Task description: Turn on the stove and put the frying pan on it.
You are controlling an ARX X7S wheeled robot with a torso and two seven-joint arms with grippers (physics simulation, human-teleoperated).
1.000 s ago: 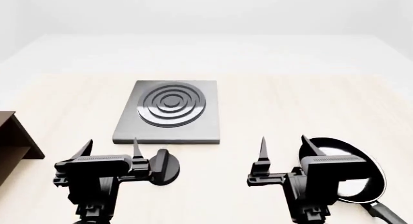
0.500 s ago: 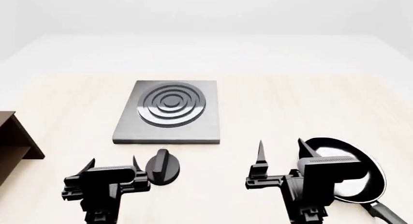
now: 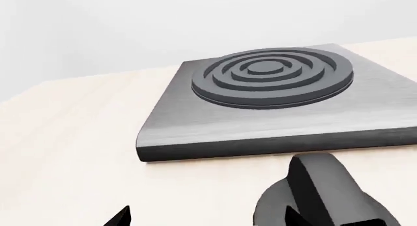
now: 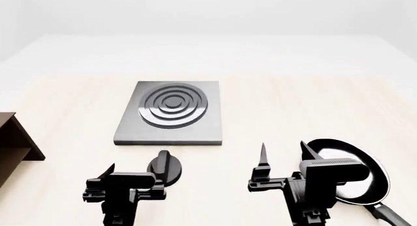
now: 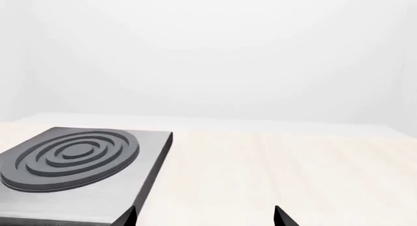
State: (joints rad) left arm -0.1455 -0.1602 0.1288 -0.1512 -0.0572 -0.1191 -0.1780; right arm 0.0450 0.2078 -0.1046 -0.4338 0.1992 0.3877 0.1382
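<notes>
The black knob (image 4: pixel 165 168), rigid with a raised ridge to pinch, sits just before the stove (image 4: pixel 171 112). Left gripper (image 4: pixel 124 173) spread wide beside it; right gripper (image 4: pixel 284 154) wide by the frying pan (image 4: pixel 357 173), best taken by its handle.

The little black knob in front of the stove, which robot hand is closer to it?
Left. The left gripper hovers right beside the knob, open. The right gripper is farther off, over by the frying pan.
</notes>
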